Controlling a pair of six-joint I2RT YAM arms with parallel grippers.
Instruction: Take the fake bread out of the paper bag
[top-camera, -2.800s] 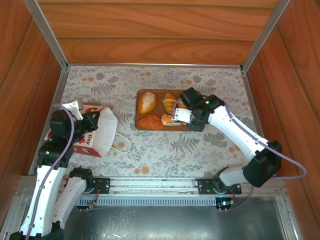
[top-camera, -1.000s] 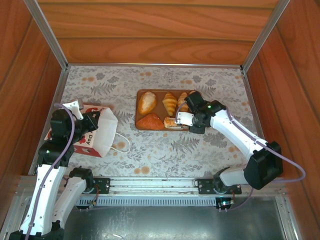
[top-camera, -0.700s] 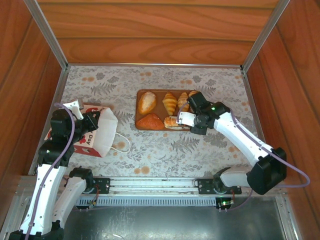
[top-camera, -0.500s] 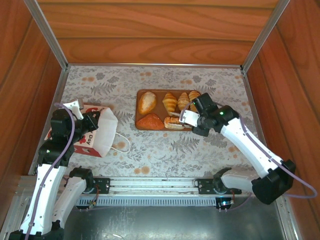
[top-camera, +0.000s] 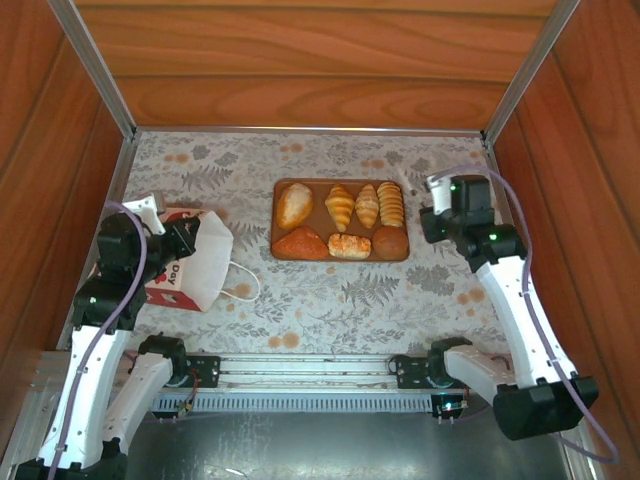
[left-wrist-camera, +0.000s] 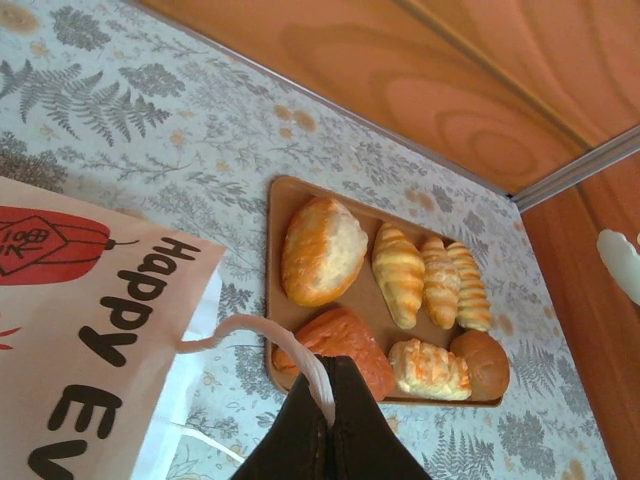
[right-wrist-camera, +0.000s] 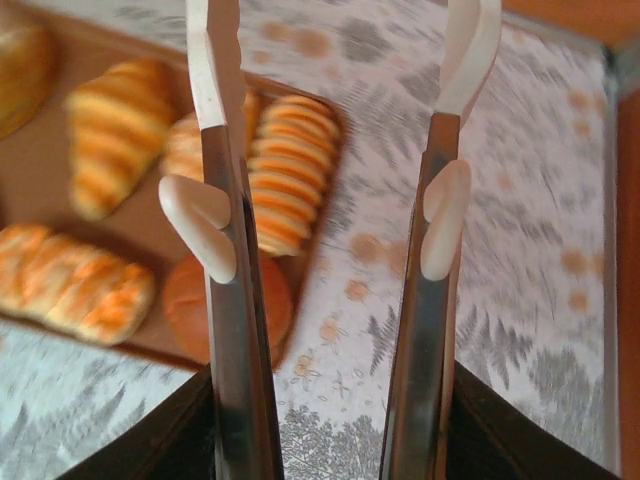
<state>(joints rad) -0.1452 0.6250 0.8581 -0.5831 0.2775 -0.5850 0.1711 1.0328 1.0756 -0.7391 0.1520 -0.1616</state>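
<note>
On the near left of the table (top-camera: 300, 300), the bag (top-camera: 185, 275) sits with its open end turned toward the middle. The left claw (left-wrist-camera: 330, 425) is pressed together, pinching the bag's cord handle (left-wrist-camera: 270, 335). Farther in, at mid-table, the tray (top-camera: 340, 259) carries all seven pieces of bread (top-camera: 367, 205), well apart from the bag. A reddish pastry (top-camera: 300, 243), a rectangular bun (top-camera: 349, 246) and a round bun (top-camera: 390, 242) form the near row. An oval loaf (top-camera: 294, 204) and three croissants (top-camera: 340, 207) lie behind. Just right of the tray's far end, the right claw (right-wrist-camera: 338, 50) hangs spread and empty above the table.
</note>
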